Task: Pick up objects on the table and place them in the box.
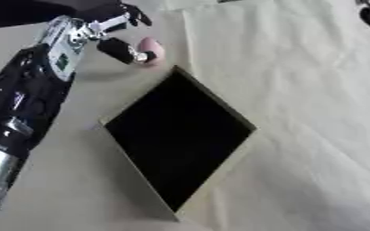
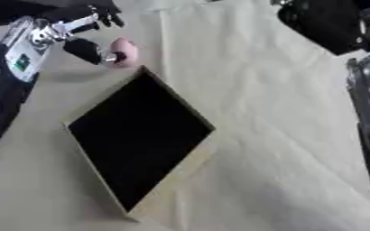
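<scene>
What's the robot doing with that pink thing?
The robot's left hand is reaching to a small pink object on the cloth-covered table, just past the far corner of the box. Its thumb touches the object, which is not in the box yet. The box looks dark inside. The right arm shows at the right edge of the right eye view.

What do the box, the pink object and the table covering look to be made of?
Box: probably cardboard or thin wood, with a pale tan matte rim and a dark inside. Pink object at the left hand: smooth and rounded, with a soft sheen, maybe plastic or rubber; unclear. Table covering: beige cloth or paper, matte, showing creases.
</scene>
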`<control>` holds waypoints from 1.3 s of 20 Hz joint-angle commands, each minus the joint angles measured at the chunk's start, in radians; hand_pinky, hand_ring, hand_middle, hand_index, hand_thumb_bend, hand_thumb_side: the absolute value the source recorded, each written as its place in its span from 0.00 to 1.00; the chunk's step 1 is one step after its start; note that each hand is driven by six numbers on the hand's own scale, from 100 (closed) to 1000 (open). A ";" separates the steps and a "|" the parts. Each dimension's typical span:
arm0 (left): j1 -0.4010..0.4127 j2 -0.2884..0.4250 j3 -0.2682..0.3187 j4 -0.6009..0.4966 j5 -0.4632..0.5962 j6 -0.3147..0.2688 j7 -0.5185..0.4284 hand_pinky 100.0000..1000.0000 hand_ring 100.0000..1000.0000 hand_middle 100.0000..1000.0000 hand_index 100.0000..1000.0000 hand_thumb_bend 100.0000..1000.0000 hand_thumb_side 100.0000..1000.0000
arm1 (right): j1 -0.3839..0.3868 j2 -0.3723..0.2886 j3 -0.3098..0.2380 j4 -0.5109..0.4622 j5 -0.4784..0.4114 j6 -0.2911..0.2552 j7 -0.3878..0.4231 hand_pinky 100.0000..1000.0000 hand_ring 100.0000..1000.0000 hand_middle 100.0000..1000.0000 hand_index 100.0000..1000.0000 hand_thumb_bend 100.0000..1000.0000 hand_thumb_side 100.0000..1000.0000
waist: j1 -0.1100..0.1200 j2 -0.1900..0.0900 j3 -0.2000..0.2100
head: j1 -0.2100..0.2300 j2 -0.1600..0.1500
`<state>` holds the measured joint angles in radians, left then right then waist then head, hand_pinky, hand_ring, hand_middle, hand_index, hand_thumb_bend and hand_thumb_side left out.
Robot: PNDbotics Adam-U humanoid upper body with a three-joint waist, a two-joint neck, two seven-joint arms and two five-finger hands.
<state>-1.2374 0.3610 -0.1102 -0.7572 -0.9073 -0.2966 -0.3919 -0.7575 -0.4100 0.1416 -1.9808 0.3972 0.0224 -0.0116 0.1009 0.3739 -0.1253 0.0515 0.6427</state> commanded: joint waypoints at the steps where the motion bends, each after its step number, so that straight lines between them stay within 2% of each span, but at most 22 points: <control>1: -0.024 0.015 0.015 -0.003 -0.009 0.010 0.012 0.76 0.83 0.82 0.87 0.36 0.45 | -0.019 -0.007 -0.006 -0.019 -0.006 -0.005 -0.001 0.80 0.78 0.66 0.84 0.00 0.63 | -0.001 -0.016 -0.005 | 0.008 -0.015; 8: -0.019 0.013 0.026 0.021 -0.042 0.038 0.009 0.72 0.80 0.77 0.86 0.33 0.46 | -0.021 -0.009 -0.007 -0.019 -0.009 -0.005 -0.003 0.80 0.78 0.66 0.84 0.00 0.63 | 0.007 -0.004 -0.011 | 0.010 -0.014; 12: -0.018 0.015 0.029 0.030 -0.064 0.055 0.005 0.66 0.76 0.73 0.83 0.26 0.42 | -0.020 -0.010 -0.006 -0.019 -0.012 -0.005 -0.003 0.80 0.78 0.66 0.84 0.00 0.63 | 0.007 -0.002 -0.010 | 0.010 -0.010; 15: -0.018 0.014 0.030 0.032 -0.063 0.059 0.001 0.60 0.72 0.69 0.80 0.16 0.40 | -0.020 -0.008 -0.006 -0.019 -0.014 -0.005 -0.002 0.80 0.78 0.66 0.84 0.00 0.63 | 0.005 -0.003 -0.009 | 0.011 -0.011; 19: -0.019 0.011 0.031 0.031 -0.049 0.062 0.010 0.53 0.66 0.65 0.75 0.00 0.34 | -0.019 -0.004 -0.006 -0.019 -0.016 -0.006 -0.002 0.80 0.78 0.66 0.84 0.00 0.63 | 0.003 -0.004 -0.009 | 0.013 -0.014; 24: -0.016 0.008 0.029 0.039 -0.032 0.065 0.016 0.42 0.58 0.59 0.67 0.00 0.22 | -0.016 -0.002 -0.009 -0.019 -0.017 -0.005 -0.004 0.80 0.78 0.66 0.84 0.00 0.63 | 0.003 -0.003 -0.014 | 0.014 -0.018; 26: -0.016 0.008 0.027 0.039 -0.016 0.059 0.005 0.41 0.57 0.59 0.67 0.00 0.16 | -0.014 -0.002 -0.010 -0.019 -0.019 -0.004 -0.005 0.80 0.78 0.66 0.84 0.00 0.63 | 0.003 -0.004 -0.014 | 0.013 -0.015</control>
<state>-1.2371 0.3524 -0.0883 -0.7115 -0.9322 -0.2358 -0.3835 -0.7603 -0.4074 0.1412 -1.9808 0.3853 0.0203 -0.0133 0.1120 0.3937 -0.1397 0.0619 0.6323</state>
